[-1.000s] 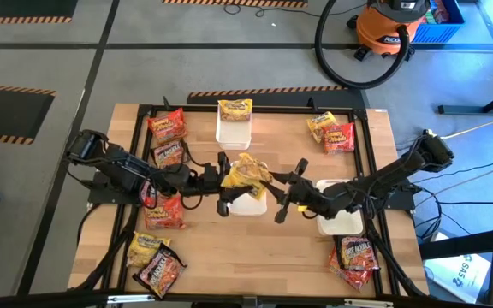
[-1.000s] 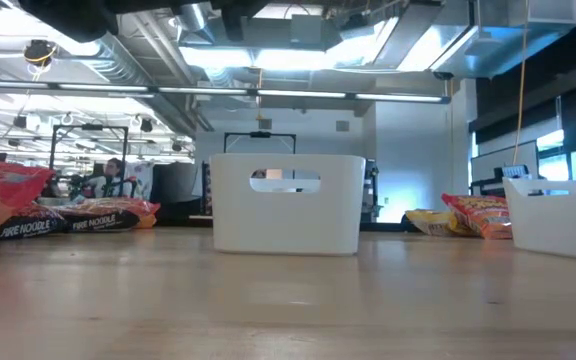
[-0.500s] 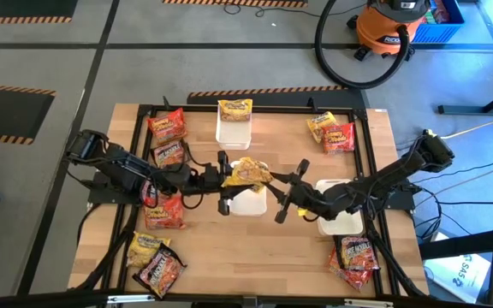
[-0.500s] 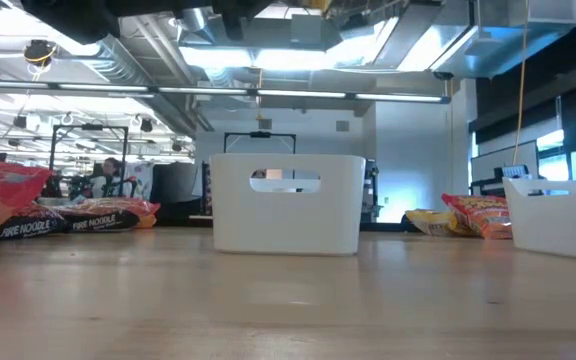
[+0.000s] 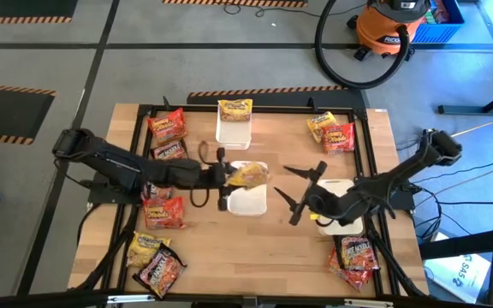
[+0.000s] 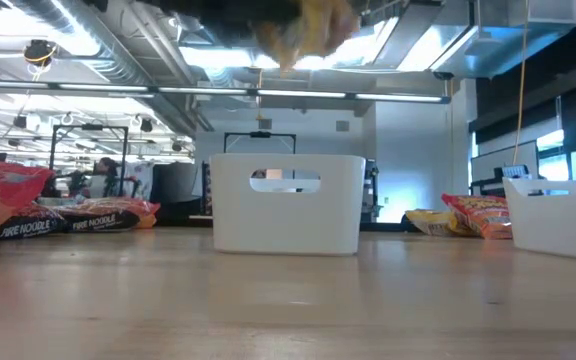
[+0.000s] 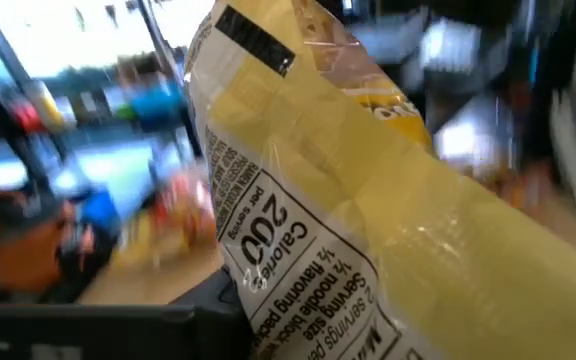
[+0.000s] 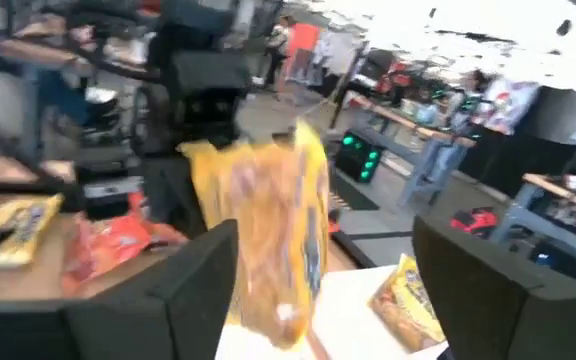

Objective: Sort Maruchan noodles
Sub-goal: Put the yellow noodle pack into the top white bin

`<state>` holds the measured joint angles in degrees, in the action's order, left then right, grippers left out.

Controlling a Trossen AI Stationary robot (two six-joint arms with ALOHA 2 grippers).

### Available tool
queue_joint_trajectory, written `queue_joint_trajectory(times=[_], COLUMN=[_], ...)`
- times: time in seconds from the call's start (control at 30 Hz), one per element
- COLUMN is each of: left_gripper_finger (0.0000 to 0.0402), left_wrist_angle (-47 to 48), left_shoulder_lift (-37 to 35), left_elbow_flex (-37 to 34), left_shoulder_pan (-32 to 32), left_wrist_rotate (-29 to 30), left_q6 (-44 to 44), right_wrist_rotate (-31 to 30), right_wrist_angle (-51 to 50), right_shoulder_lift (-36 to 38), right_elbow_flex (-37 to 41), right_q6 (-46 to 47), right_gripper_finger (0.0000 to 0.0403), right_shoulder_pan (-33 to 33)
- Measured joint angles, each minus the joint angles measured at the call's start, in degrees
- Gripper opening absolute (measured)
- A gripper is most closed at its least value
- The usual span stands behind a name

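Since earlier frame, right gripper (image 5: 298, 193) withdrawn toward 3 o'clock, fingers spread wide, empty. Yellow packet (image 5: 248, 176) now held by left gripper (image 5: 223, 175) alone, above middle white tray (image 5: 248, 204). Packet best centred over tray, lowered before release.

1. i see one yellow packet (image 5: 248, 176) held up over the middle white bin, gripped by my left pincer (image 5: 223, 177).
2. another yellow packet (image 5: 234, 109) lies in the far bin.
3. red-orange packets (image 5: 163, 210) lie flat along the left side.
4. mixed packets (image 5: 332, 133) sit far right; dark ones (image 5: 355, 253) near right.
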<state>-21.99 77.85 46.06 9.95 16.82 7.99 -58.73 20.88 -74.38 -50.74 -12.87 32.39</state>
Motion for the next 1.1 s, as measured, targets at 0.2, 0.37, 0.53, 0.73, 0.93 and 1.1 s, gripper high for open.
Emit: queue_joint_trajectory(times=[0.2, 0.37, 0.53, 0.73, 0.93, 1.1], left_gripper_finger=[0.0128, 0.0128, 0.0128, 0.0128, 0.0128, 0.0128], left_wrist_angle=[25.72, 37.33, 44.57, 50.84, 51.65, 51.30], left_shoulder_lift=[3.25, 8.05, 13.36, 16.82, 16.53, 16.38], left_elbow_flex=[8.76, 15.53, 22.28, 29.72, 30.93, 30.94], left_shoulder_pan=[2.65, 4.69, 6.28, 6.94, 6.90, 6.90], left_wrist_rotate=[0.67, 0.06, -1.11, -2.89, -2.98, -3.91], left_q6=[-2.49, -5.80, -6.32, -8.24, -9.05, -9.01], right_wrist_rotate=[12.63, 22.32, 27.91, 36.43, 38.13, 38.74], right_wrist_angle=[-9.56, -10.39, -9.03, -7.55, -7.75, -7.73], right_shoulder_lift=[0.16, -1.62, -4.02, -6.17, -9.36, -11.39], right_elbow_flex=[0.01, 0.06, -0.02, 0.02, -0.02, -0.02], right_q6=[10.25, 15.50, 17.44, 18.55, 18.63, 18.56], right_gripper_finger=[0.0288, 0.0289, 0.0289, 0.0289, 0.0289, 0.0289], right_shoulder_pan=[-0.84, -3.42, -7.66, -11.07, -11.44, -11.44])
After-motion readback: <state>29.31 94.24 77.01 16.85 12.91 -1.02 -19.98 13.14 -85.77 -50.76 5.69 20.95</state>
